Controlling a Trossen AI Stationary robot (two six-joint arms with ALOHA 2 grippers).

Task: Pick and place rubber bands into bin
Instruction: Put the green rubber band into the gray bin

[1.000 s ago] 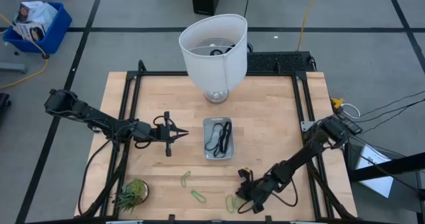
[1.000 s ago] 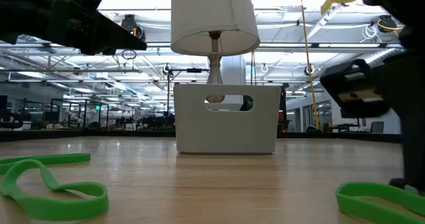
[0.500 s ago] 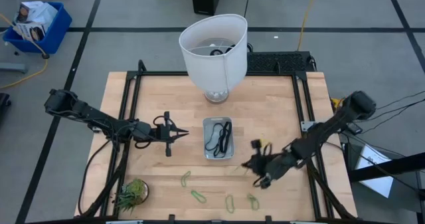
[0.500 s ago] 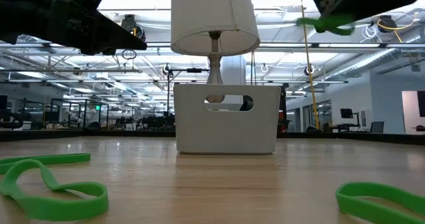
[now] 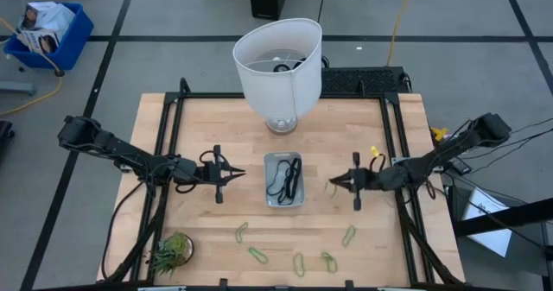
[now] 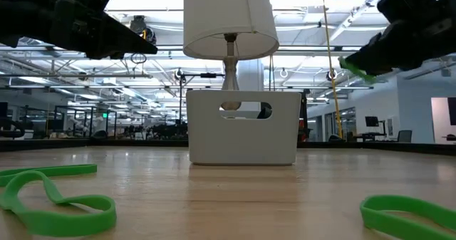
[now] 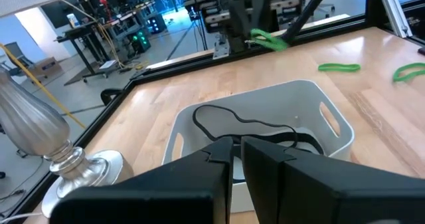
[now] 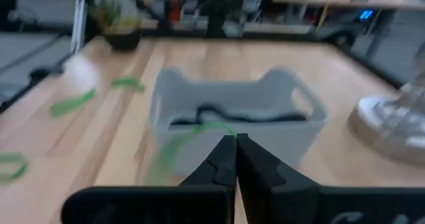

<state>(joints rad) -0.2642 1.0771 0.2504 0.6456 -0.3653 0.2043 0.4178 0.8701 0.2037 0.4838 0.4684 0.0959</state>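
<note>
a light-green rubber band [image 5: 332,185] is dangling from the tip of the right gripper [image 5: 347,182], whose fingers are pressed together on it, pinching it by one end so the rest of the loop is trailing free toward the bin [image 5: 284,180]. the bin is sitting just ahead of that gripper, with dark bands [image 5: 287,180] already lying inside, so the pinch at one end looks meant to let the loop fall in once it is over the rim. between the gripper tip and the bin's near wall there is only bare counter [image 5: 346,136], nothing to snag on. five more green bands [image 5: 298,262] are lying behind and below the gripper near the counter's front edge, well apart from the bin. the left gripper [image 5: 232,174] is waiting on the bin's far side, fingers nearly together and holding nothing, pointing at the bin's other wall. the lampshade [image 5: 277,65] is standing beyond the bin, clear of the approach.
</note>
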